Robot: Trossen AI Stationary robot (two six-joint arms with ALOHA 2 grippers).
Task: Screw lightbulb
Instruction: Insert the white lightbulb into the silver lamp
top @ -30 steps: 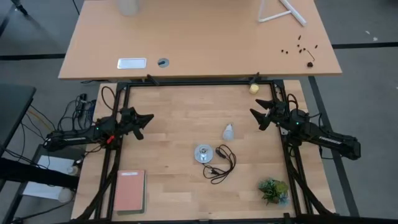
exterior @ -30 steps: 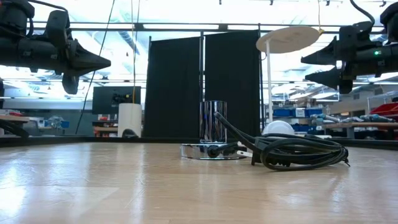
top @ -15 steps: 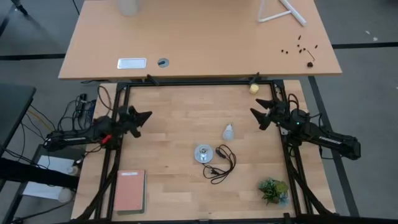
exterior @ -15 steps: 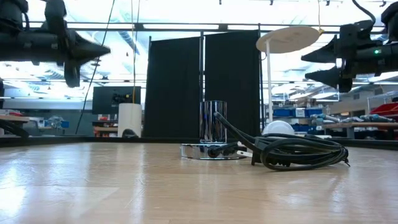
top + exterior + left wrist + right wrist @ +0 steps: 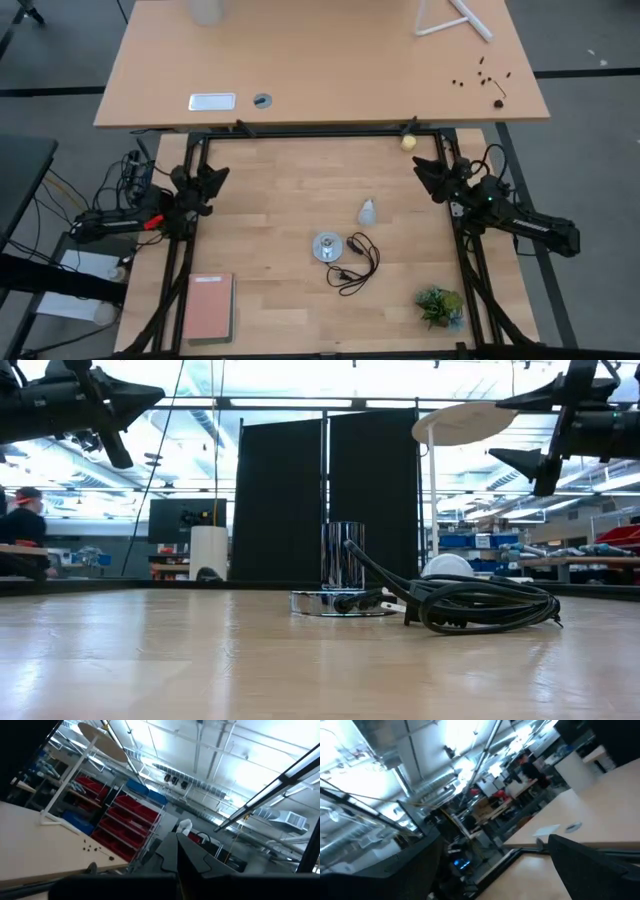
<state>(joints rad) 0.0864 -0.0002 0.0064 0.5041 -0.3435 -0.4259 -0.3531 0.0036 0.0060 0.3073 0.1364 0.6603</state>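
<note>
Light wooden tabletop point(image 5: 280, 200) carries all items. Left gripper point(image 5: 213, 177), clenched and empty, sits at nine o'clock; right gripper point(image 5: 428, 175), released and empty, at three o'clock. Round silver socket disc point(image 5: 326, 246) lies just below centre. Small white frosted pear-shaped lightbulb point(image 5: 368, 211) lies at the socket's one o'clock, untouched.

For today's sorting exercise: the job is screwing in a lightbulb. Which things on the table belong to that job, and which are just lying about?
Job:
lightbulb
socket
cord
left gripper, shut
right gripper, open

Lying about:
book
plant
yellow ball
</note>
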